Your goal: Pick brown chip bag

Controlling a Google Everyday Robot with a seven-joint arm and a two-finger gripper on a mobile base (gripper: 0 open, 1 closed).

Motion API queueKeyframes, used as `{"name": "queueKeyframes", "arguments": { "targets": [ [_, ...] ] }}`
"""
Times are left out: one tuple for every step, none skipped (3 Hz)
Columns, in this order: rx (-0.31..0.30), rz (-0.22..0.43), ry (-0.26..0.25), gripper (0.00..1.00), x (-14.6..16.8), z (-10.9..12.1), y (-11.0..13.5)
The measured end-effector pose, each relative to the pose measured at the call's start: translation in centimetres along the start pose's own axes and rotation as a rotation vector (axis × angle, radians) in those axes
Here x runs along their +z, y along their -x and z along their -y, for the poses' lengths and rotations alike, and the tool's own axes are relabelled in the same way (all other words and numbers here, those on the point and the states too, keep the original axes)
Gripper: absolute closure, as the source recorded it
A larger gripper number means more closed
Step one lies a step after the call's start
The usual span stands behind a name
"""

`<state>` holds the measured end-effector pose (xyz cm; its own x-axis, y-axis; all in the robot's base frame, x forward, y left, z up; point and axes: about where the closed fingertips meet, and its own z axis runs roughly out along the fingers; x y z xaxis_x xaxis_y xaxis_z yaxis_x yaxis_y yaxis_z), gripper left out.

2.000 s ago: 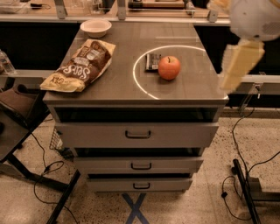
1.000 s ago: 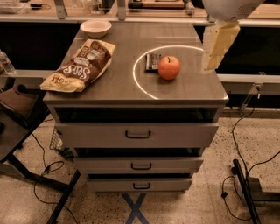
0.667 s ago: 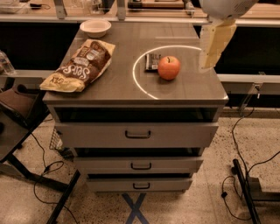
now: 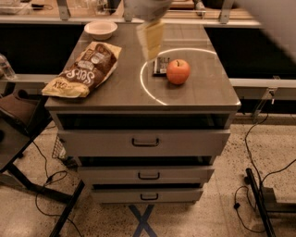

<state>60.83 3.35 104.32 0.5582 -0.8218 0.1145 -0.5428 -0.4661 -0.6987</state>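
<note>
We saw the gripper (image 4: 151,40) hovering above the desk (image 4: 115,92) middle, toward the back edge, carrying nothing; how far open, we couldn't tell. The brown chip bag (image 4: 85,69) lay ungrasped at the left edge. Reach, grasp and lift all left to do.

The gripper (image 4: 150,40) hangs above the cabinet top (image 4: 115,90), between the brown chip bag (image 4: 88,69) and the apple (image 4: 178,71). It shows only as a pale yellow smear of no clear shape. The arm (image 4: 144,8) above it is cut off by the upper edge. A small dark packet (image 4: 160,65) is partly hidden behind the apple (its print cannot be read). A grey blurred mass (image 4: 273,23) fills the upper right corner, unidentifiable. At the left edge a clear bottle (image 4: 5,67) is cropped. The blue tape cross (image 4: 142,221) on the floor runs off the bottom.
</note>
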Motion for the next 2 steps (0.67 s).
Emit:
{"name": "queueKeyframes", "arguments": {
  "targets": [
    [-0.080,-0.014,-0.020,0.00,4.4,2.9,2.7],
    [-0.138,-0.015,-0.015,0.00,10.0,4.1,5.1]
  ]
}}
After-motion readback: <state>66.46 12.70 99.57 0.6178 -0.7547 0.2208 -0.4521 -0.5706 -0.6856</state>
